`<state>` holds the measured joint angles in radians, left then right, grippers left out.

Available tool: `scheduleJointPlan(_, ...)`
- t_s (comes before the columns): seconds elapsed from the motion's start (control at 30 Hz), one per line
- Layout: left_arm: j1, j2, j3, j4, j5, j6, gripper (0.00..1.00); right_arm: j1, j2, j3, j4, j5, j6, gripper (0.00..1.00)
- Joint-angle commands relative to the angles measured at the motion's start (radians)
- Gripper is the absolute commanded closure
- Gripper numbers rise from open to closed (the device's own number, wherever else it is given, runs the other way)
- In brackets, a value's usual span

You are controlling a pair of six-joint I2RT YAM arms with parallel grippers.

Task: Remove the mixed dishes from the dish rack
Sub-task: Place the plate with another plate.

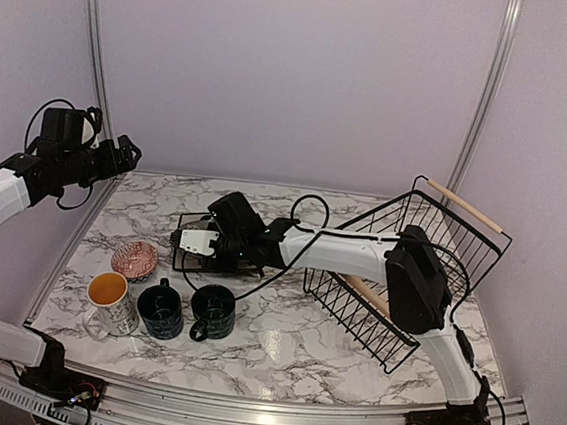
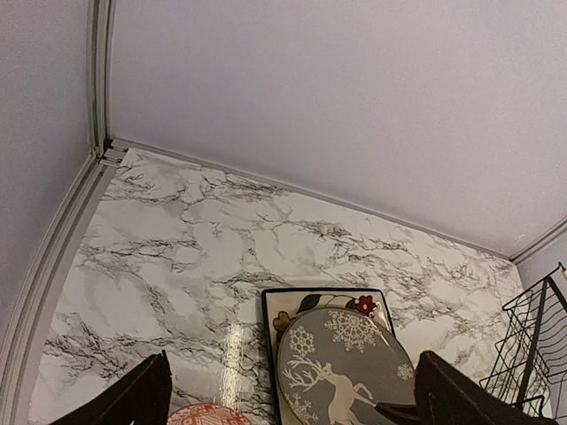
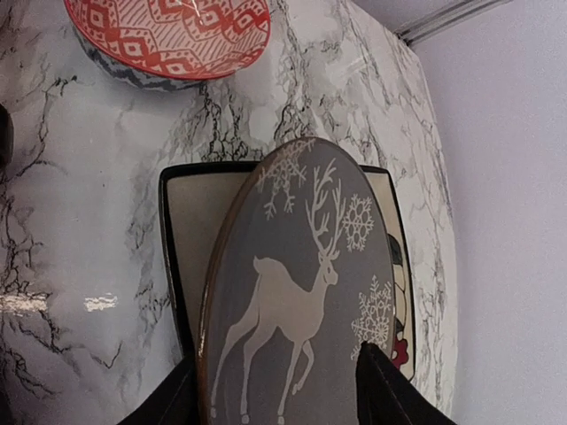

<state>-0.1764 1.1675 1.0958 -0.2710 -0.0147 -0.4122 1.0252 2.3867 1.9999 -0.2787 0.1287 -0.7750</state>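
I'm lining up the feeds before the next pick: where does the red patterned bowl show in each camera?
Top external: red bowl left of centre on the table, just beyond the white mug.
Left wrist: only its rim, at the bottom edge, left of centre.
Right wrist: top left, cut by the frame.
Shared landmark: the square plate beside it, partly covered by the deer plate being released by the right hand.

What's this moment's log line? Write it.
right gripper: releases grey round deer plate over square black-rimmed plate | left gripper: open, raised | black wire rack: tilted
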Motion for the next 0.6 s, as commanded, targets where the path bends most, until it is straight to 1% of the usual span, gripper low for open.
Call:
scheduleJointPlan(0.0,0.005,0.014,-0.008,0.018,0.01,-0.004,0.02,-0.021,-0.039,0.049,-0.064,-0.079,0.03,0.38)
scheduleJointPlan(0.1,0.006,0.017,-0.008,0.019,0.01,-0.004,0.02,-0.031,-0.046,0.056,-0.103,-0.11,0.044,0.3)
scheduleJointPlan(0.2,0.006,0.02,-0.008,0.019,0.01,-0.004,0.02,-0.048,-0.063,0.064,-0.134,-0.18,0.087,0.25)
scheduleJointPlan(0.3,0.006,0.024,-0.008,0.019,0.01,-0.004,0.02,-0.063,-0.088,0.06,-0.149,-0.215,0.146,0.21)
scheduleJointPlan(0.37,0.006,0.026,-0.01,0.02,0.032,-0.004,0.02,-0.071,-0.112,0.057,-0.151,-0.219,0.197,0.18)
scheduleJointPlan(0.47,0.006,0.029,-0.01,0.021,0.038,-0.003,0.02,-0.076,-0.161,0.041,-0.151,-0.199,0.256,0.08)
scheduleJointPlan(0.5,0.006,0.029,-0.011,0.022,0.037,-0.002,0.02,-0.078,-0.178,0.037,-0.155,-0.189,0.274,0.02)
scheduleJointPlan(0.57,0.006,0.027,-0.012,0.025,0.037,-0.001,0.02,-0.082,-0.222,0.021,-0.154,-0.15,0.32,0.01)
